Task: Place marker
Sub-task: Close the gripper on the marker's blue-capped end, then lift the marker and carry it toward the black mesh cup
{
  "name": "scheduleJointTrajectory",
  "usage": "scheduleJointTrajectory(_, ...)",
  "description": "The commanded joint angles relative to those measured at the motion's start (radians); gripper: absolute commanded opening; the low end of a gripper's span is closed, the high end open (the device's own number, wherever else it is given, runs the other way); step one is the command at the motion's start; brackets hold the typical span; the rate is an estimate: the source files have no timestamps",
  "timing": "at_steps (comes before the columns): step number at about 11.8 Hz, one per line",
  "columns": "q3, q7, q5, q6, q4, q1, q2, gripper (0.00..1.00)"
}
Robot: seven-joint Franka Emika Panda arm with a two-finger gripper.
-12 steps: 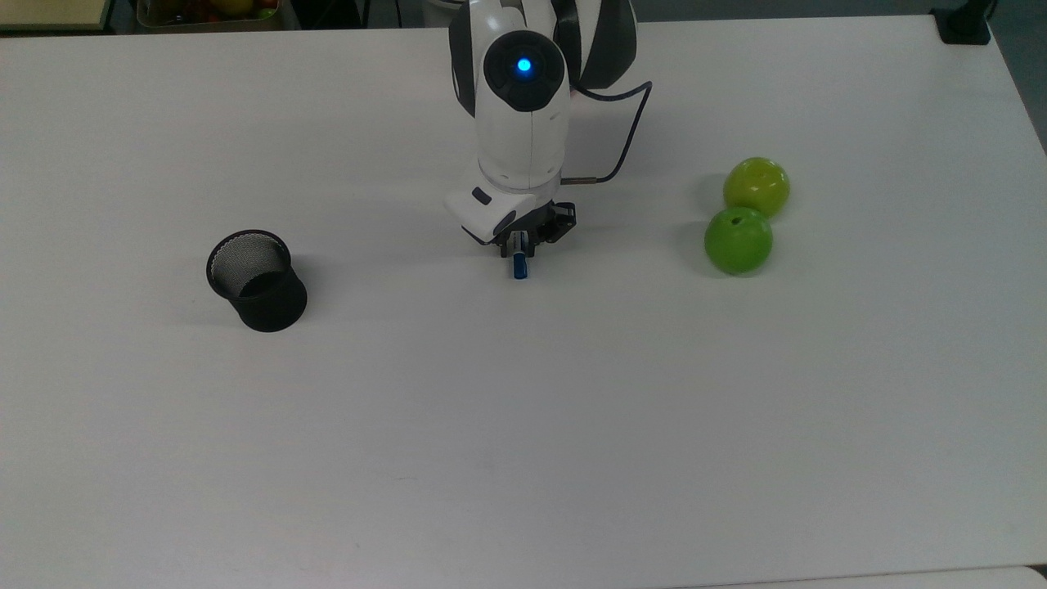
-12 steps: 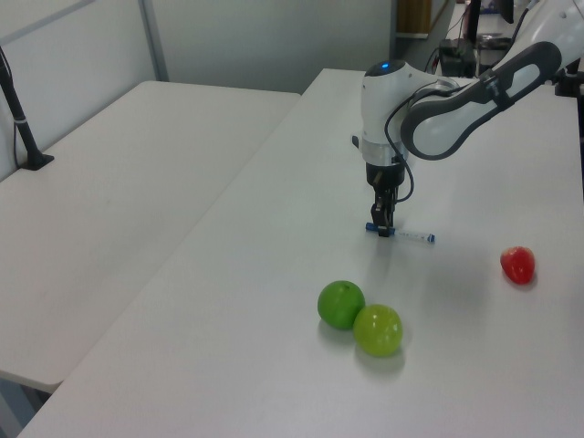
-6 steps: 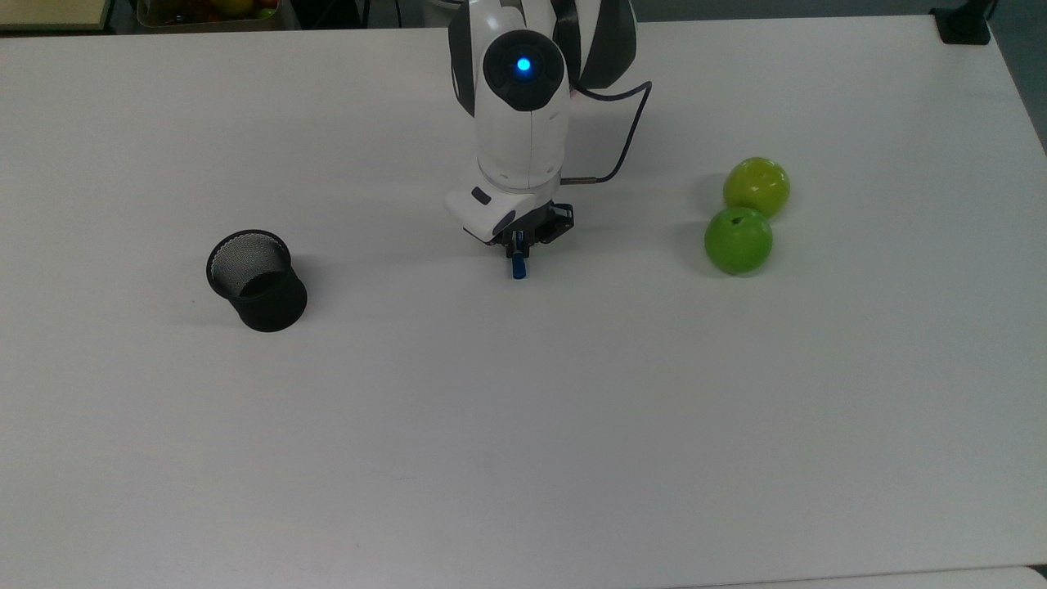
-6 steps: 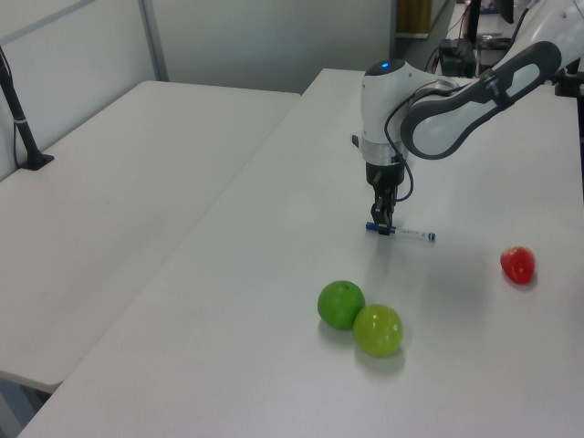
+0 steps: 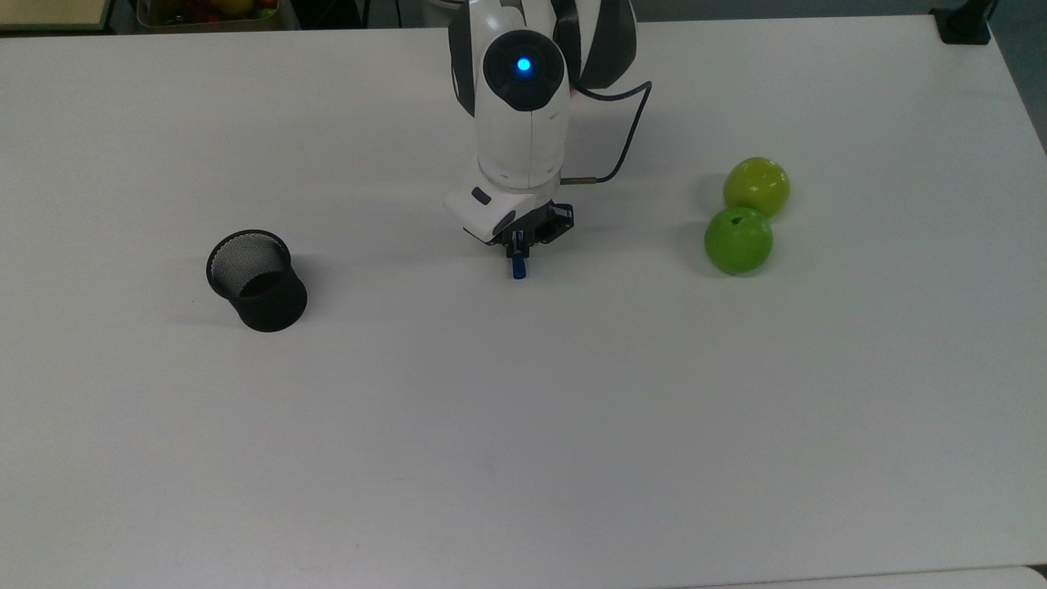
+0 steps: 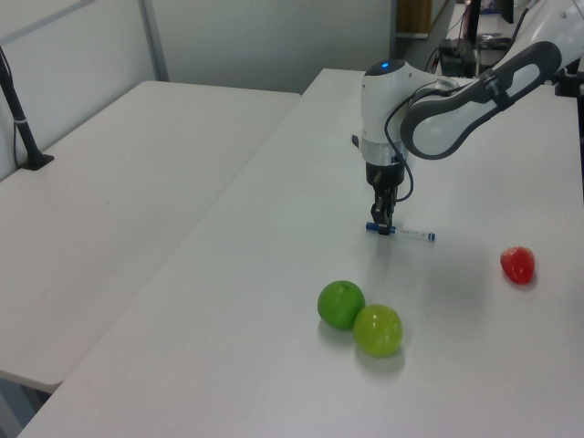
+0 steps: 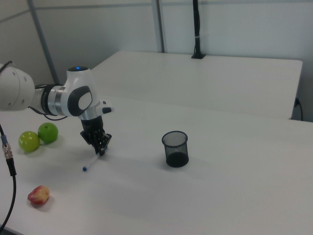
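The gripper is pinching the marker, which is lying flat on the surface, jaws closing on its capped end. Next comes lifting it toward the cup.

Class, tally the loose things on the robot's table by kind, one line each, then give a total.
Green apples: 2
Red apple: 1
Black mesh cup: 1
Marker: 1
Total: 5
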Motion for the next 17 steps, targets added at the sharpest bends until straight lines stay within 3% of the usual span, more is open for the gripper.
scheduleJointTrajectory(1, -0.003, 0.034, -0.009, 0.012, -0.008, 0.007, -0.014, 0.1)
scheduleJointTrajectory(6, -0.003, 0.039, -0.008, -0.212, 0.093, 0.004, -0.089, 0.1)
scheduleJointTrajectory(13, -0.018, -0.021, 0.008, -0.581, 0.344, -0.031, -0.213, 0.1)
scheduleJointTrajectory(17, -0.02, -0.029, 0.008, -0.62, 0.372, -0.031, -0.225, 0.11)
